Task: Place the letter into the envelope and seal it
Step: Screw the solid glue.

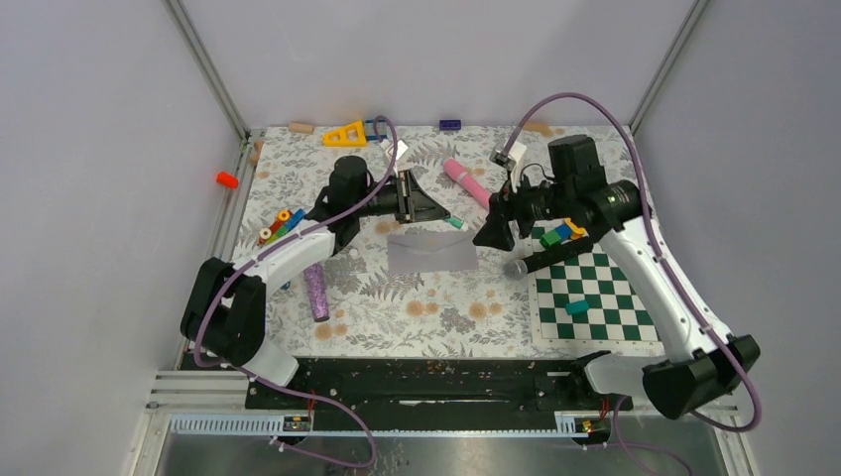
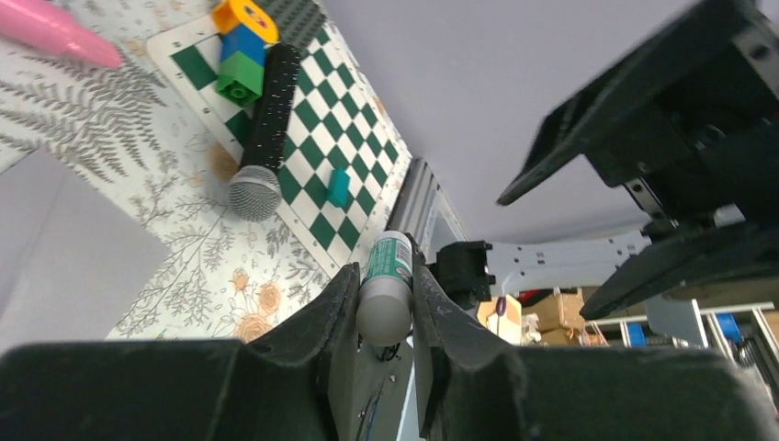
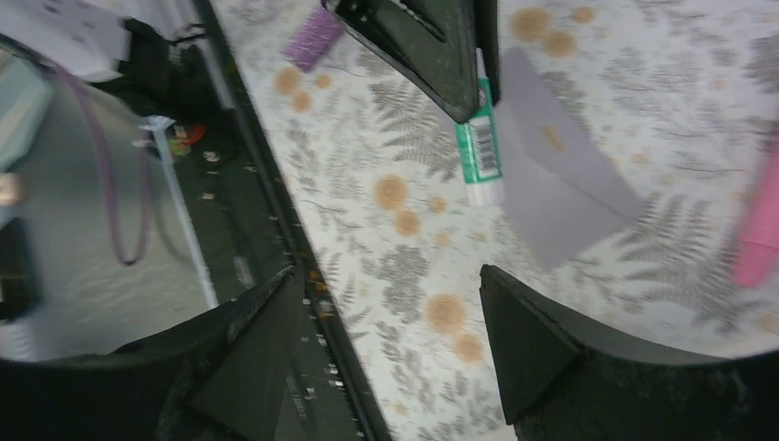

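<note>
The pale grey-lavender envelope (image 1: pixel 431 251) lies flat on the floral cloth at the table's middle; it also shows in the left wrist view (image 2: pixel 55 248) and the right wrist view (image 3: pixel 551 175). No letter shows. My left gripper (image 1: pixel 444 215) is shut on a green-and-white glue stick (image 2: pixel 386 285), held high above the envelope's far right corner; the stick's tip shows in the right wrist view (image 3: pixel 479 147). My right gripper (image 1: pixel 491 233) is open and empty, hovering off the envelope's right end, its jaws wide apart (image 3: pixel 390 276).
A green-and-white checkerboard mat (image 1: pixel 595 297) lies at the right with a microphone (image 1: pixel 526 263) and small blocks on it. A pink tube (image 1: pixel 466 181) lies behind the envelope. A purple cylinder (image 1: pixel 316 291) and coloured blocks (image 1: pixel 281 226) lie at the left.
</note>
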Tool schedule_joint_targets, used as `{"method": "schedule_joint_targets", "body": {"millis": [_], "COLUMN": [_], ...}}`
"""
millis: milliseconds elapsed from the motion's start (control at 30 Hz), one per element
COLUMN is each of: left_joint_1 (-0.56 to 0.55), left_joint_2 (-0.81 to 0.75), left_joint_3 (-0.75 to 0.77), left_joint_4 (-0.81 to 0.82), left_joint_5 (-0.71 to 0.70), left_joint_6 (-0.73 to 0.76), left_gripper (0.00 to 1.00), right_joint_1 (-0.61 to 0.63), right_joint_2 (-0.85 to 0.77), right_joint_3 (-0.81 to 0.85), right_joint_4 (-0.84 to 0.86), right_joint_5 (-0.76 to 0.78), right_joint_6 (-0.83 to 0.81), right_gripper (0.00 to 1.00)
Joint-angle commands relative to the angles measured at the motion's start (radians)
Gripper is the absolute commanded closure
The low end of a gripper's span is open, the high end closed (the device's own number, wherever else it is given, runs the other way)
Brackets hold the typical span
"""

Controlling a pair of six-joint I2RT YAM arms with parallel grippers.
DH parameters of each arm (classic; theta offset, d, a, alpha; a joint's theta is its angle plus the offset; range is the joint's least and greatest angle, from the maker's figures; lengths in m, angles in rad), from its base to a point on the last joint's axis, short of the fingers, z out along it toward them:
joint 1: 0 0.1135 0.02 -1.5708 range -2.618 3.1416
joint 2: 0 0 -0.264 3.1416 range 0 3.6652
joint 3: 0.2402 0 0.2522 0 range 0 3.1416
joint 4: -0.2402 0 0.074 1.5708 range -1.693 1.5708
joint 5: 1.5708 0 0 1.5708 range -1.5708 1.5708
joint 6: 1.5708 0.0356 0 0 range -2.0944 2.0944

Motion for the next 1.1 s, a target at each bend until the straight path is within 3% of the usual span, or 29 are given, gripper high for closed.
{"method": "schedule_joint_targets", "body": {"millis": [0, 333, 667, 900, 1067], "left_joint_1": [0.0, -0.021, -0.04, -0.044, -0.037], "left_joint_2": [-0.05, -0.072, -0.064, -0.063, -0.062], "left_joint_3": [-0.023, -0.065, -0.066, -0.065, -0.057], "left_joint_4": [0.243, 0.547, 0.674, 0.676, 0.595], "left_joint_5": [0.133, 0.251, 0.288, 0.291, 0.269], "left_joint_6": [-0.031, -0.158, -0.236, -0.235, -0.187], "left_gripper": [1.0, 1.0, 1.0, 1.0, 1.0], "right_joint_1": [-0.063, -0.098, -0.11, -0.112, -0.112], "right_joint_2": [0.09, 0.164, 0.176, 0.182, 0.17], "right_joint_3": [0.051, -0.021, -0.053, -0.063, -0.076], "right_joint_4": [-0.06, 0.102, 0.179, 0.228, 0.223], "right_joint_5": [-0.397, -0.557, -0.592, -0.626, -0.663], "right_joint_6": [0.143, 0.353, 0.417, 0.459, 0.459], "right_gripper": [0.24, 0.31, 0.39, 0.49, 0.44]}}
